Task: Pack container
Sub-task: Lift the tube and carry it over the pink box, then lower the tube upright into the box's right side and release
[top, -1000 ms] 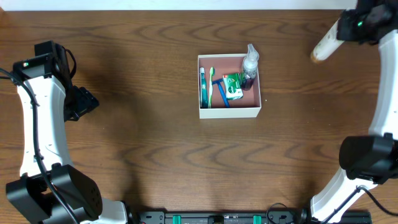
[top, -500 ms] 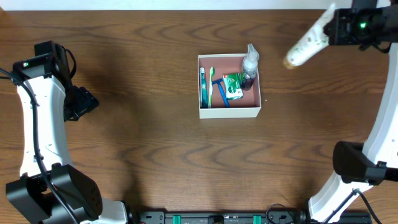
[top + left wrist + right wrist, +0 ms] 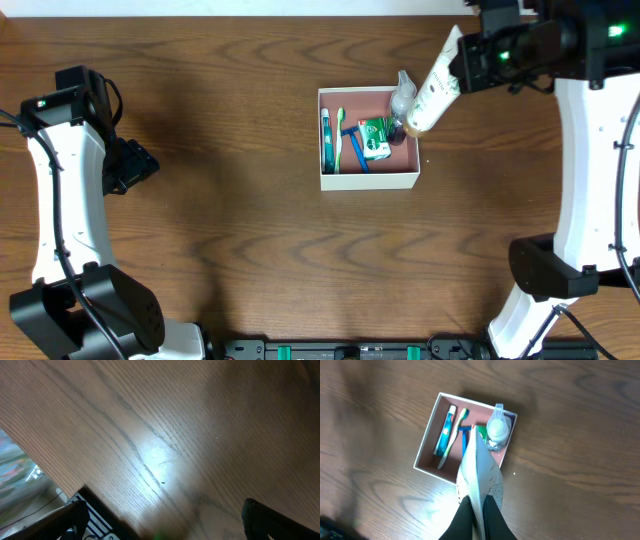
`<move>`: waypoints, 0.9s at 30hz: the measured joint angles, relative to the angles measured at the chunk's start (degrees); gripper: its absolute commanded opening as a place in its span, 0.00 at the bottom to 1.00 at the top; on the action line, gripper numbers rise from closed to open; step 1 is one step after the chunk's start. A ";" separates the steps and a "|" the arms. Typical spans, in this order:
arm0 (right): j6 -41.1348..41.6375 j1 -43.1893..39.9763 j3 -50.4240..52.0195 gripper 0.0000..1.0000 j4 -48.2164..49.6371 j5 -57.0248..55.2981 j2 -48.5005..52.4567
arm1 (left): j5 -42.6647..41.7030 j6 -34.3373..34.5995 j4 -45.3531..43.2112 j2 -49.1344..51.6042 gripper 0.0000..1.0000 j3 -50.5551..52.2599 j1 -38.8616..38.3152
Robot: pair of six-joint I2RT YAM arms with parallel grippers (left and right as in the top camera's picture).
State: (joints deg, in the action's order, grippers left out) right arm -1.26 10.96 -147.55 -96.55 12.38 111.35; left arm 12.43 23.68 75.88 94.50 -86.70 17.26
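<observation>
Centre of the right wrist view: a white tube (image 3: 479, 472) hides most of a green packet (image 3: 481, 430) and the container's (image 3: 427, 430) near wall. The left gripper (image 3: 165, 527) shows only two dark fingers (image 3: 280, 522), cropped at the bottom edge. Blurred shapes at lower left are perhaps cables (image 3: 30, 505).

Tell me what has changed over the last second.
The right gripper, shut on the white tube, swung left toward the container; the tube's tip now hangs over its right side. Nothing was let go. The left arm, container and its contents stayed put.
</observation>
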 measured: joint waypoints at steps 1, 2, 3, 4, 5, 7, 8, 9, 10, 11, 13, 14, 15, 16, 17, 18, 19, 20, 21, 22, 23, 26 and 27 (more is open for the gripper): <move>0.22 0.59 0.26 0.01 0.11 -0.48 0.00 | 0.00 0.00 0.00 0.00 0.98 0.00 0.00; 0.44 1.29 0.63 0.01 0.22 -0.92 0.00 | 0.00 0.00 0.00 0.00 0.98 0.00 0.00; 0.66 2.01 1.05 0.01 0.35 -1.36 0.00 | 0.00 0.00 0.00 0.00 0.98 0.00 0.00; 1.07 2.80 1.66 0.01 0.44 -1.90 0.00 | 0.00 0.00 -0.02 0.00 0.98 0.00 0.00; 1.44 3.28 2.10 0.01 0.52 -2.25 0.00 | 0.00 0.00 0.00 0.00 0.98 0.00 0.00; 2.78 4.33 3.52 0.02 1.22 -3.32 0.00 | 0.00 0.00 0.00 0.00 0.98 0.00 0.00; 3.74 4.87 4.48 0.01 1.77 -4.13 0.00 | 0.00 0.00 0.00 0.00 0.98 0.00 0.00; 4.72 5.42 5.62 0.01 2.43 -5.03 0.00 | 0.00 0.00 0.00 0.00 0.98 0.00 0.00; 5.49 5.77 6.45 0.01 2.78 -5.88 0.00 | 0.00 0.00 -0.02 0.00 0.98 0.00 0.00; 6.60 6.23 7.72 0.01 3.28 -6.95 0.00 | 0.00 0.00 0.00 0.00 0.98 0.00 0.00; 8.70 7.15 10.01 0.01 4.02 -9.46 0.00 | 0.00 0.00 0.00 0.00 0.98 0.00 0.00; 9.64 7.61 11.17 0.01 4.42 -10.82 0.00 | 0.00 0.00 0.00 0.00 0.98 0.00 0.00; 10.49 8.09 12.37 0.01 4.92 -12.20 0.00 | 0.00 0.00 0.00 0.00 0.98 0.00 0.00; 11.26 8.46 13.66 0.01 5.57 -13.46 0.00 | 0.00 0.00 -0.02 0.00 0.98 0.00 0.00; 11.85 8.90 15.02 0.01 6.43 -14.51 0.00 | 0.02 0.00 0.00 0.00 0.98 0.00 0.00; 12.31 9.16 15.96 0.01 7.10 -15.21 0.00 | 0.00 0.00 0.00 0.00 0.98 0.00 0.00; 12.70 9.42 17.18 0.01 8.04 -15.82 0.00 | 0.00 0.00 -0.02 0.00 0.98 0.00 0.00; 13.05 9.62 18.38 0.01 9.09 -16.17 0.00 | 0.00 0.00 0.00 0.00 0.98 0.00 0.00; 13.35 9.73 19.47 0.01 9.97 -16.39 0.00 | 0.00 0.00 -0.02 0.00 0.98 0.00 0.00; 13.64 9.86 20.13 0.01 10.78 -16.33 0.00 | 0.02 0.00 0.00 0.00 0.98 0.00 0.00; 13.92 9.90 20.57 0.01 11.61 -16.50 -0.09 | 0.00 0.00 -0.02 0.00 0.98 0.00 0.00; 14.36 10.03 22.51 0.01 12.90 -16.48 -0.52 | 0.00 0.00 0.00 0.00 0.98 0.00 0.00; 14.49 10.03 23.37 0.01 13.22 -16.48 -0.52 | 0.00 0.00 0.00 0.00 0.98 0.00 0.00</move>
State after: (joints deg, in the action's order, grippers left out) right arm 13.23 20.99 -124.18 -83.33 -4.10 110.83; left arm 12.43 23.68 75.88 94.50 -86.70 17.26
